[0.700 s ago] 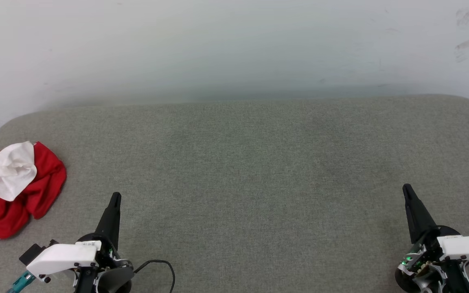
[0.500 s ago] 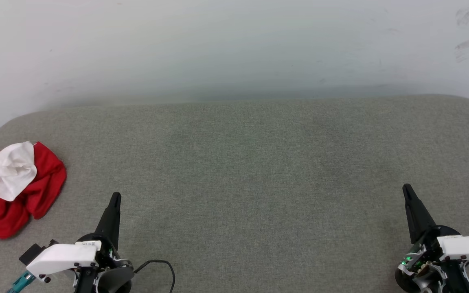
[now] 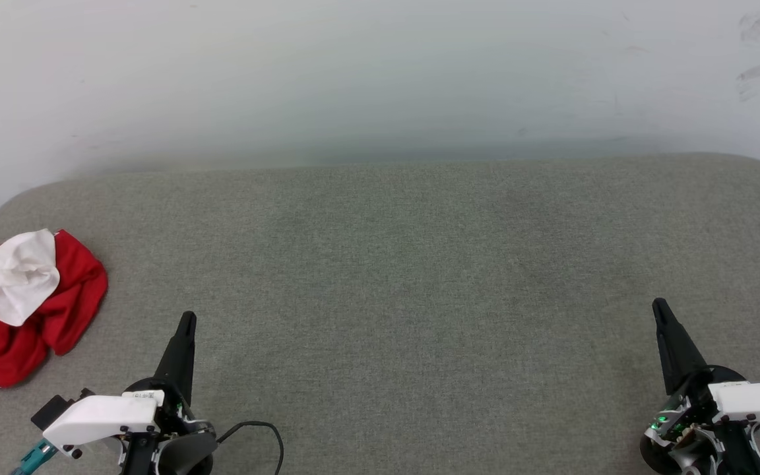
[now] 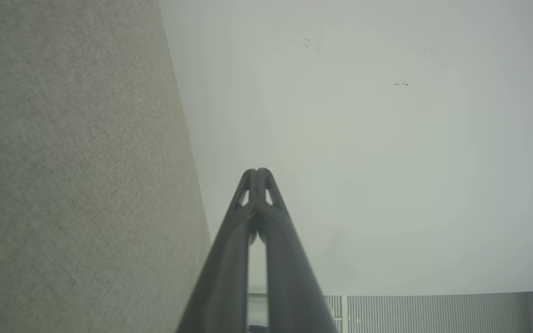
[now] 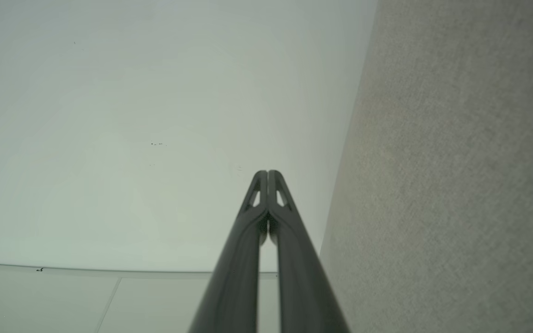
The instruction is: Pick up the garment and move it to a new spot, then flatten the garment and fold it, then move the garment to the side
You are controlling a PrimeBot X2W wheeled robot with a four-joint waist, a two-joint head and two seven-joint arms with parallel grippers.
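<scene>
The garment [image 3: 57, 310] lies crumpled at the far left edge of the grey fabric surface [image 3: 406, 277], red with a white sleeve bunched on top and a white trimmed cuff at its lower left. My left gripper [image 3: 187, 320] is shut and empty, at the lower left of the head view, a little to the right of the garment and apart from it. Its fingertips meet in the left wrist view [image 4: 257, 172]. My right gripper [image 3: 658, 305] is shut and empty at the lower right, far from the garment, and its tips touch in the right wrist view [image 5: 267, 173].
A pale wall [image 3: 380, 79] rises behind the grey surface. A black cable [image 3: 261, 429] loops beside the left wrist. The surface's rounded corners show at the back left and back right.
</scene>
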